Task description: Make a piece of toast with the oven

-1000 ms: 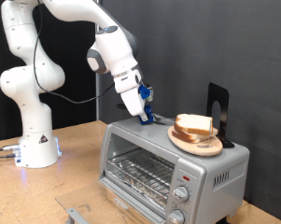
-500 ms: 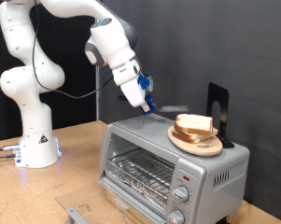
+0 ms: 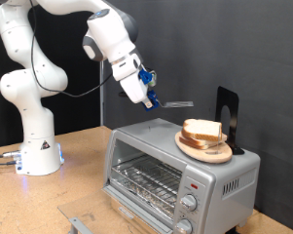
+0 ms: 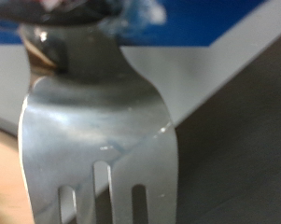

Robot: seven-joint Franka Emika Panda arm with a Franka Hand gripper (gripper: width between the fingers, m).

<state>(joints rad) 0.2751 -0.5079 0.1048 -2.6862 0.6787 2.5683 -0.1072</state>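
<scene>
tool [image 3: 149, 97] clamped on a slotted spatula [image 3: 175, 102], hovering above the oven [image 3: 180, 171] top, near the piece of toast [image 3: 203, 130] on its wooden plate [image 3: 206, 148]; looks like spatula-to-bread approach, needs blade lined up with the slice

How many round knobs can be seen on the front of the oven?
2 show on the oven, both at the exterior view's right end of its front: one knob above, one knob near the bottom edge. More may be hidden below.
</scene>
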